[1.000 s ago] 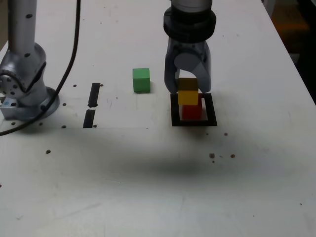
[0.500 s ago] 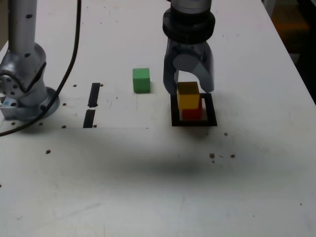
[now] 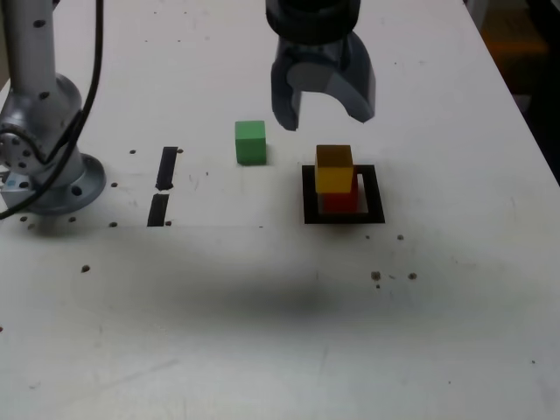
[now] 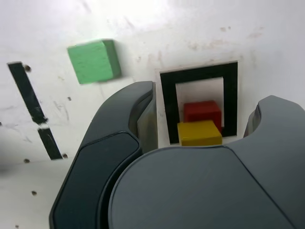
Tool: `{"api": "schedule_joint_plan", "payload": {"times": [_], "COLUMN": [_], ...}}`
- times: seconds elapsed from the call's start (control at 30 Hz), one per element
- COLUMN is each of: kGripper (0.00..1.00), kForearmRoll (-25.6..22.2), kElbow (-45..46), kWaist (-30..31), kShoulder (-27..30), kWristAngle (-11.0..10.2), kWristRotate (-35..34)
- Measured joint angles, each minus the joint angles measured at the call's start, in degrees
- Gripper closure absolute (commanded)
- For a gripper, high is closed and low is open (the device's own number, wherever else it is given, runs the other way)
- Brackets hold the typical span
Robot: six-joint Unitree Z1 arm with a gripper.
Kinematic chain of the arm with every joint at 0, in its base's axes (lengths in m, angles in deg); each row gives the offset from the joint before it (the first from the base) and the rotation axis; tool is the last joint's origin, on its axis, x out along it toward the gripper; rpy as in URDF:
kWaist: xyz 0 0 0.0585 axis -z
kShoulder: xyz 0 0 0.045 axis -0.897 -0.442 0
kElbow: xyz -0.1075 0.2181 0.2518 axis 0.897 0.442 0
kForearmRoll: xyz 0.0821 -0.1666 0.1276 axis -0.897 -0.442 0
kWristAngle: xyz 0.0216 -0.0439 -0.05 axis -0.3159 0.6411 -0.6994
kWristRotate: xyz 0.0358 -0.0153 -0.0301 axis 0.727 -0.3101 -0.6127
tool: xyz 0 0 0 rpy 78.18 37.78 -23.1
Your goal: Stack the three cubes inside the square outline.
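White, speckled tabletop carries a black tape square. Below the pincer, whose smooth grey jaws gape empty, a matte yellow cube tops a red cube; a green cube sits beside.

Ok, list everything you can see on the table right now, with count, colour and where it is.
Yellow cube: one, yellow, on top of the red cube.
Red cube: one, red, inside the square outline, under the yellow cube.
Green cube: one, green, alone on the table, to the exterior view's left of the outline.
Square outline: one, black frame with white centre, mid-table.
Strips: two, black, short, end to end, further to the exterior view's left.
Table: one, white, speckled with small dark marks.
Cable: one, black, by the arm base.
Arm base: one, silver, at the exterior view's left edge.
Gripper: one, grey, open, empty, raised above the stack.
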Motion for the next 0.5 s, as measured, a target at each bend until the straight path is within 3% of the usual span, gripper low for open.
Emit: {"api": "schedule_joint_plan", "payload": {"times": [0.2,0.5], "kGripper": [0.22,0.22], "kForearmRoll": [-3.9,-3.1], "kElbow": [4.5,10.4], "kWaist": [-2.6,-6.4], "kShoulder": [3.1,4.1], "kWristAngle": [-1.9,-2.0], "kWristRotate": [-0.8,-0.8]}}
